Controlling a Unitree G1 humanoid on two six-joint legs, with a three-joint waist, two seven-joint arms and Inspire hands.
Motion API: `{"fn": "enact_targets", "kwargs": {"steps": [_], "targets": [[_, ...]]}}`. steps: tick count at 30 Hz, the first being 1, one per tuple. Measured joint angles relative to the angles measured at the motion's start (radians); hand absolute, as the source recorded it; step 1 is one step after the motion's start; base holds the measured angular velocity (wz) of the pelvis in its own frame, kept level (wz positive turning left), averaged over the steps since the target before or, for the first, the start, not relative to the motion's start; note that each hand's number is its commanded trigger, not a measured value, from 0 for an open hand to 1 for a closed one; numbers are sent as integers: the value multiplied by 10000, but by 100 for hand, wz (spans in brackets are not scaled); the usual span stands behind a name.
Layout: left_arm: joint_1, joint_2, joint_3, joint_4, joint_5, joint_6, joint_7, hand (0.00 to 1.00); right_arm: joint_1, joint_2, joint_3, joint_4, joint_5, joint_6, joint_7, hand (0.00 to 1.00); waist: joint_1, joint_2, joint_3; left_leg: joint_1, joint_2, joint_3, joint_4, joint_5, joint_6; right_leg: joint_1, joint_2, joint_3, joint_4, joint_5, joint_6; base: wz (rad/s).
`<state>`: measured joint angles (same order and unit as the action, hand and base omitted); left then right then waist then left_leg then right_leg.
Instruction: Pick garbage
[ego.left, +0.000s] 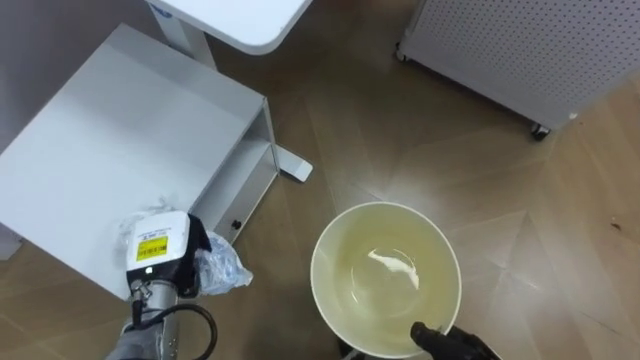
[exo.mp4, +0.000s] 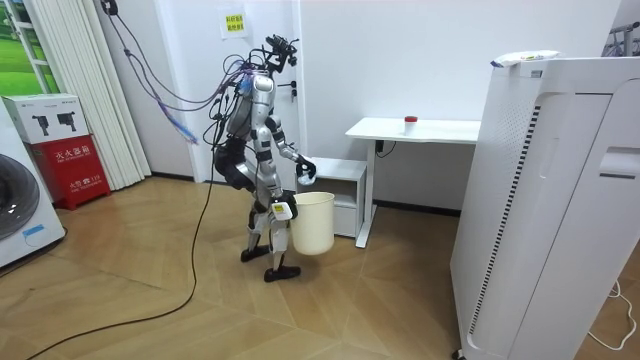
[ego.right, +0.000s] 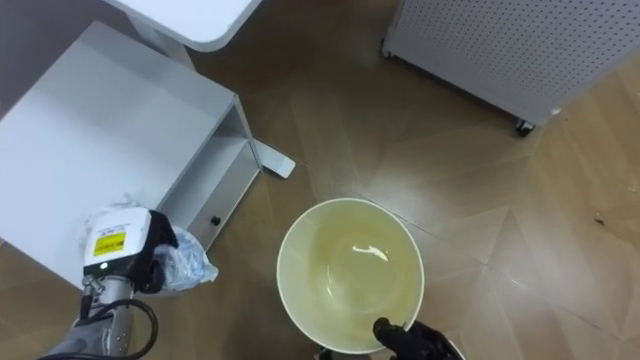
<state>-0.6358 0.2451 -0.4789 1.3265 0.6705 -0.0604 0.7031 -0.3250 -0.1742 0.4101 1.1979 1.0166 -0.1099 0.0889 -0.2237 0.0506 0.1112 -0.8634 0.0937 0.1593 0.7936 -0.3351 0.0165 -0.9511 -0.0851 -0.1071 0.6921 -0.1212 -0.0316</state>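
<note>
Left hand (ego.left: 165, 255) is clenched on the garbage (ego.left: 222, 268), a crumpled lump of clear, shiny plastic film, held just at the edge of the white surface (ego.left: 110, 130) and apart from the bin (ego.left: 316, 262). Right hand (ego.left: 445, 343) grasps the near rim of the bin. You should carry the garbage to the right until it is above the opening and release only there, because such light film may drift or cling.

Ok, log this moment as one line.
left hand: fingers shut on crumpled plastic | right hand: holds bin rim | bin: looks empty
</note>
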Motion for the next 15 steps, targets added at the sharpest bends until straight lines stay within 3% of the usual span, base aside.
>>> {"fn": "enact_targets", "kwargs": {"steps": [9,15], "targets": [[309,-340,-140,-46,-78,31,-115,100,-18,41,-1,-14,193,-105,-321,100,462,11,-36,92,-21,11,-146,50,49,93,2,-13,-181,62,36,0],[329,-658,-2,-109,-532,-618,465,100,-139,101,314,90,-54,-378,-559,100,669,-1,-56,335,-25,2,-200,58,60,378,-9,-59,-206,76,43,1]]}}
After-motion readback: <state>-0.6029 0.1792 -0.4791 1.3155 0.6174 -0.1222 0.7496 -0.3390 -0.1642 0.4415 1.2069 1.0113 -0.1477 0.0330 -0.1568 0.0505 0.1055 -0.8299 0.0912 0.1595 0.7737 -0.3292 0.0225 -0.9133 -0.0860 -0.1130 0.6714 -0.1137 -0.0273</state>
